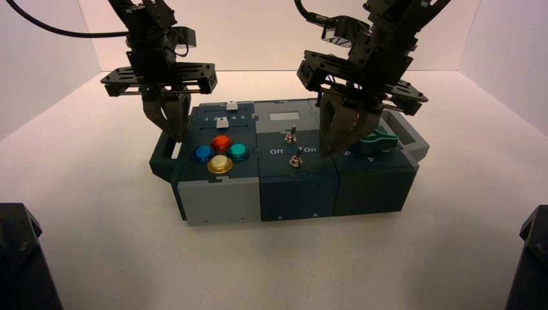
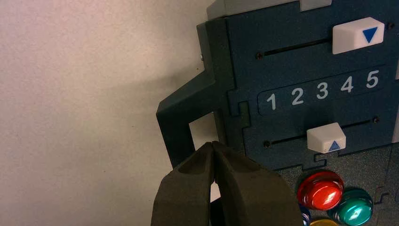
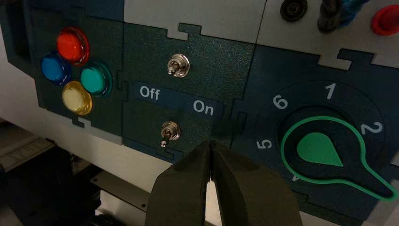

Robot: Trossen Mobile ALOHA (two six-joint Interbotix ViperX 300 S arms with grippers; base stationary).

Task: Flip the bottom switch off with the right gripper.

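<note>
1. Right gripper (image 1: 344,147): fingers pressed together into a point, holding nothing; it hovers just right of the toggles, near the "On" lettering, a stance suited to nudging a lever leftward.
2. Bottom switch (image 3: 169,132): the nearer silver toggle in the box's (image 1: 297,187) middle panel, just near of the "Off"/"On" lettering, untouched.
3. Left gripper (image 1: 169,123): fingers closed and empty, idle above the box's left handle (image 2: 181,120), clear of the work.

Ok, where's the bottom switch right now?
High view: bottom switch sits on the box's middle panel, nearer the front than its twin, with the right gripper just to its right.
</note>
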